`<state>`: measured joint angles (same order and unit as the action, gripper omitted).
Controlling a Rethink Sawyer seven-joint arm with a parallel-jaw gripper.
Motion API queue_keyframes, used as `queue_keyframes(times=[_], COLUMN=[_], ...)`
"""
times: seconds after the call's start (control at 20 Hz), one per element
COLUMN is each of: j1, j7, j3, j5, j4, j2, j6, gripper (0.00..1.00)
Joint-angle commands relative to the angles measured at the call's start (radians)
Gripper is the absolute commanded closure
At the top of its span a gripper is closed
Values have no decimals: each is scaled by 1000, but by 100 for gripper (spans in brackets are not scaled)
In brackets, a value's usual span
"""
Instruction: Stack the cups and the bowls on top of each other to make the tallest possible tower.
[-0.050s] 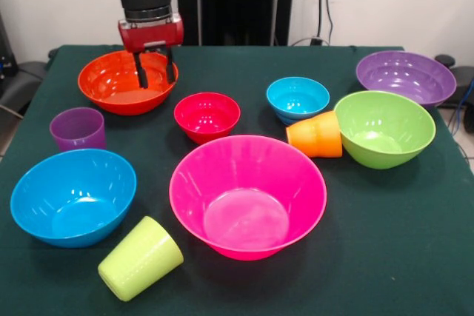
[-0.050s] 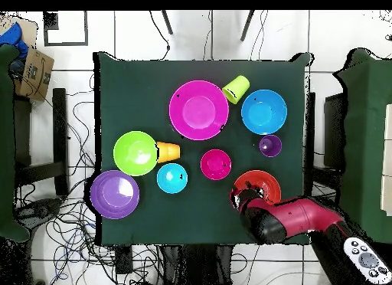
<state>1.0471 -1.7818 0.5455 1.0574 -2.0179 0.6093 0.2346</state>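
Nothing is stacked yet: the jaws hang mostly open and empty over the orange bowl, every other piece lying separate beyond them.

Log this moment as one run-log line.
gripper: open, above glossy orange plastic bowl | tower: not started | lime green and ridged orange cups: on sides

Table, dark green cloth cover. Cardboard box on white tiled floor, far left overhead. Loose black cables beside the table.
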Motion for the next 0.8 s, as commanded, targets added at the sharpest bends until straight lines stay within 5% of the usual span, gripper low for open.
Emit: queue_keyframes(times=[0.05,0.8], j1=[1,23], j7=[303,293], j3=[109,173], j5=[-39,15], j4=[-1,-26], j2=[6,15], j6=[216,222], gripper=[100,100])
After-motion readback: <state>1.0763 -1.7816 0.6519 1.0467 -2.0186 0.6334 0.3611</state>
